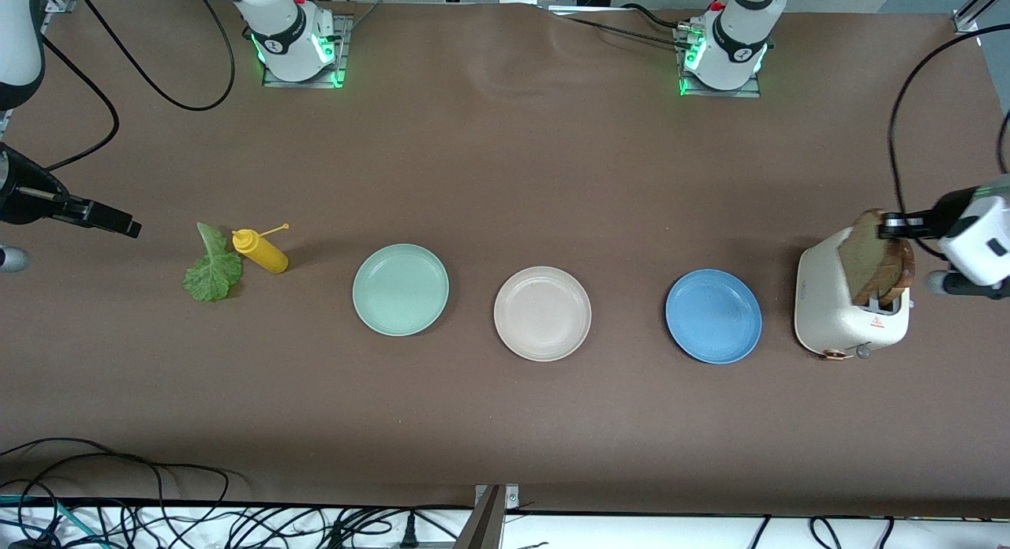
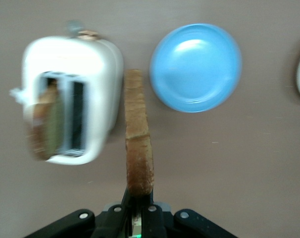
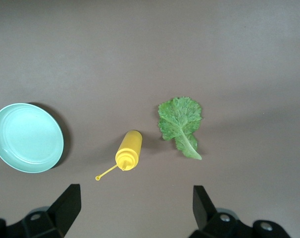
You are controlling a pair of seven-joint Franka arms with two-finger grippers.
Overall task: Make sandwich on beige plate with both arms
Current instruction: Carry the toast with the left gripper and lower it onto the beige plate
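My left gripper [image 1: 887, 225] is shut on the top edge of a tan bread slice [image 1: 866, 259] and holds it up over the white toaster [image 1: 828, 312]. The left wrist view shows this gripper [image 2: 138, 199] with the slice [image 2: 138, 144] edge-on beside the toaster [image 2: 100, 89]. A second slice [image 1: 908, 274] stands in a toaster slot [image 2: 43, 130]. The beige plate [image 1: 542, 313] lies bare at mid-table. My right gripper [image 1: 118, 222] is open and empty, over the table at the right arm's end, near the green lettuce leaf [image 1: 211, 269]. The right wrist view shows that gripper [image 3: 135, 199] and the leaf [image 3: 181, 121].
A yellow squeeze bottle [image 1: 260, 251] lies beside the lettuce, also in the right wrist view [image 3: 128, 149]. A mint-green plate [image 1: 400, 289] and a blue plate [image 1: 713, 315] flank the beige plate. Cables hang along the table edge nearest the front camera.
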